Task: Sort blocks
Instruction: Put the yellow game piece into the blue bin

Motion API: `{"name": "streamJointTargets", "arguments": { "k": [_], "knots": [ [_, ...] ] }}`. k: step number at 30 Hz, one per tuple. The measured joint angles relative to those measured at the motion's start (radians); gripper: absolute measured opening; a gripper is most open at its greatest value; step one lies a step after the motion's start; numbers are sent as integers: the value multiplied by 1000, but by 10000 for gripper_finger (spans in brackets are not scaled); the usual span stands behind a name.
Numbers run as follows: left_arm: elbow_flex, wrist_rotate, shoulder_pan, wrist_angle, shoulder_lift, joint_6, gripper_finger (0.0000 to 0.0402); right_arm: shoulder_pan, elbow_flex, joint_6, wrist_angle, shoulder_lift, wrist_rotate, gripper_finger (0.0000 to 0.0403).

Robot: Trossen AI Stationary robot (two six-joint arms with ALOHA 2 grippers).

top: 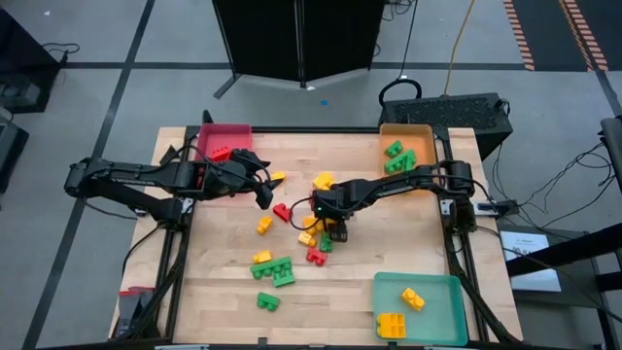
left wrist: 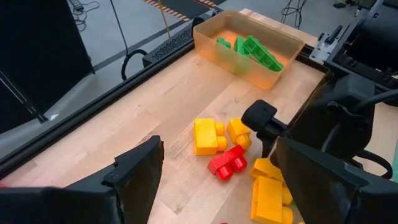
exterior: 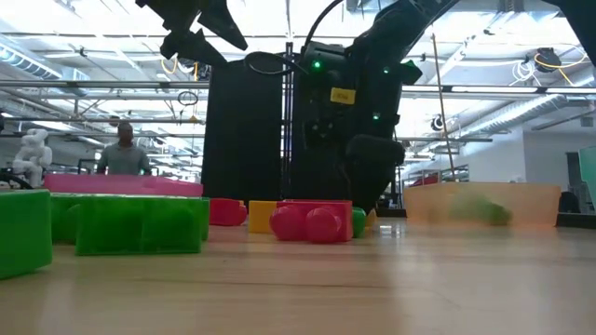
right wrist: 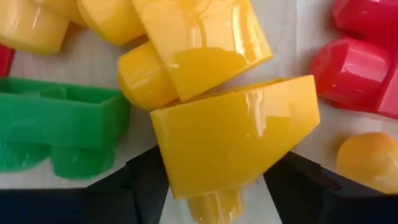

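Note:
Loose blocks in yellow, red and green lie in a pile at the table's middle (top: 313,228). My right gripper (top: 335,231) points down into this pile, its fingers on either side of a yellow block (right wrist: 233,137). A green block (right wrist: 62,124), red blocks (right wrist: 360,62) and other yellow ones (right wrist: 193,43) crowd around it. My left gripper (top: 264,194) hangs open above the table beside the red tray (top: 225,136), with nothing between its fingers (left wrist: 140,168). My right gripper is closing to pinch the yellow block by two opposite side faces (right wrist: 171,168) between its two fingers (right wrist: 140,180). The fingers come from above, pointing down. The block sits askew between them, close against another yellow block.
An orange tray (top: 406,131) with green blocks stands at the far right, and a teal tray (top: 420,282) with yellow blocks at the near right. More green blocks (top: 274,270) lie toward the near edge. A person (exterior: 124,154) stands in the room behind.

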Motion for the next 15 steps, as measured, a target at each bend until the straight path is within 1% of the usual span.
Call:
{"name": "streamJointTargets", "arguments": {
  "k": [3,7,8,15],
  "knots": [
    [0,0,0,0,0,0,310,0,1,25,3,0,1,201],
    [0,1,0,-4,0,0,310,0,2,49,4,0,1,133],
    [0,5,0,-3,0,1,310,0,2,56,4,0,2,124],
    [0,25,0,-7,0,2,310,-1,2,99,0,-10,3,124]
  ]
}}
